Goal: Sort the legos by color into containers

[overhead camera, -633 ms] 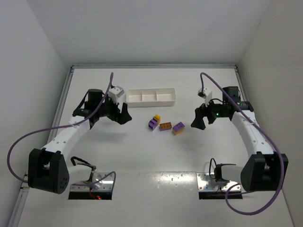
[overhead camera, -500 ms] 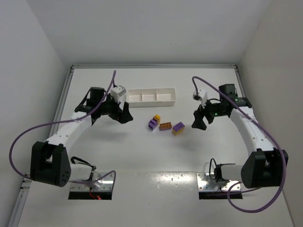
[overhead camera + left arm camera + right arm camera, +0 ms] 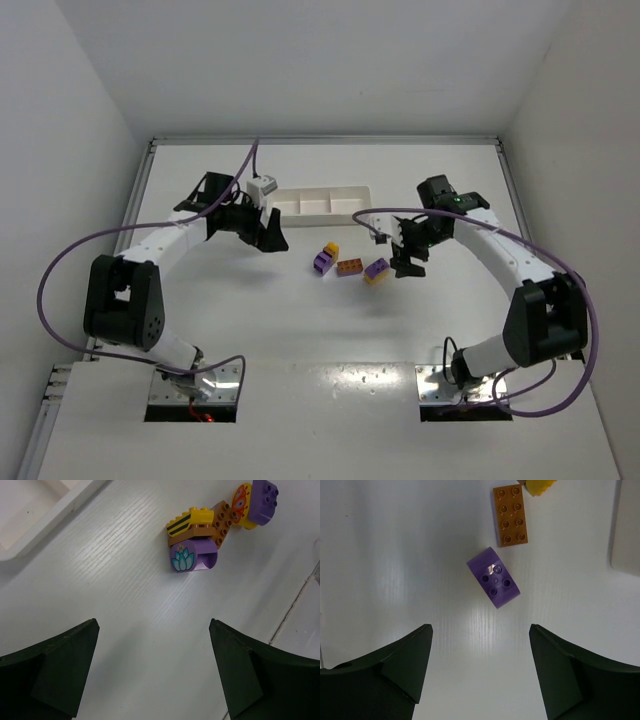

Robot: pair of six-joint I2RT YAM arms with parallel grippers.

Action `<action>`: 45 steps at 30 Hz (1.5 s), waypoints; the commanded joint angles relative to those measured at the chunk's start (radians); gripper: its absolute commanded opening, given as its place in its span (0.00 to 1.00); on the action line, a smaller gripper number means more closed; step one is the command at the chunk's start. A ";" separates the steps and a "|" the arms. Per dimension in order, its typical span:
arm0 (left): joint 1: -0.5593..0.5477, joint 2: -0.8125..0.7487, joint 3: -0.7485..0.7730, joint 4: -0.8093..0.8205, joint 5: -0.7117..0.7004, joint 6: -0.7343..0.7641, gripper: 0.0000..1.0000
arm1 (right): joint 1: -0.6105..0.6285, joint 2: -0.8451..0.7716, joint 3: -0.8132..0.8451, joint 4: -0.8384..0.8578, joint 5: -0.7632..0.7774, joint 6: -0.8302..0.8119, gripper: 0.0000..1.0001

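Several small legos lie together mid-table: a yellow one (image 3: 331, 249), a purple one (image 3: 322, 263), an orange one (image 3: 350, 267) and a purple one on a yellow base (image 3: 376, 270). The white three-compartment tray (image 3: 320, 212) lies just behind them, with nothing showing in it. My left gripper (image 3: 272, 240) is open and empty, left of the legos. Its wrist view (image 3: 153, 625) shows the purple lotus brick (image 3: 192, 560) ahead. My right gripper (image 3: 405, 262) is open and empty, just right of the legos. Its wrist view (image 3: 480, 627) shows a purple brick (image 3: 494, 577) ahead of the fingertips, with the orange brick (image 3: 510, 515) beyond.
White walls enclose the table on the left, back and right. A corner of the tray (image 3: 50, 510) shows at the upper left of the left wrist view, and its edge (image 3: 626, 530) at the right of the right wrist view. Purple cables loop over both arms.
Both arms have swung inward toward the legos. The left gripper moved right, the right gripper moved left and now stands next to the rightmost purple brick. Both stayed open.
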 commanded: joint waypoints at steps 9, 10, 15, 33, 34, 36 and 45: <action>-0.010 0.060 0.098 -0.015 0.056 0.040 1.00 | 0.113 0.105 0.025 0.083 0.082 -0.163 0.78; -0.010 0.060 0.098 -0.015 0.056 0.040 1.00 | 0.113 0.105 0.025 0.083 0.082 -0.172 0.78; -0.010 0.070 0.098 -0.015 0.066 0.031 1.00 | 0.133 0.145 0.025 0.101 0.113 -0.224 0.78; -0.010 0.143 0.135 -0.015 0.066 0.031 1.00 | 0.181 0.255 0.065 0.150 0.142 -0.262 0.70; -0.010 0.143 0.135 -0.015 0.066 0.031 1.00 | 0.181 0.266 0.065 0.150 0.142 -0.262 0.68; -0.010 0.143 0.135 -0.015 0.066 0.031 1.00 | 0.190 0.275 0.065 0.150 0.151 -0.272 0.65; -0.010 0.162 0.144 -0.015 0.066 0.031 1.00 | 0.208 0.295 0.043 0.161 0.192 -0.281 0.37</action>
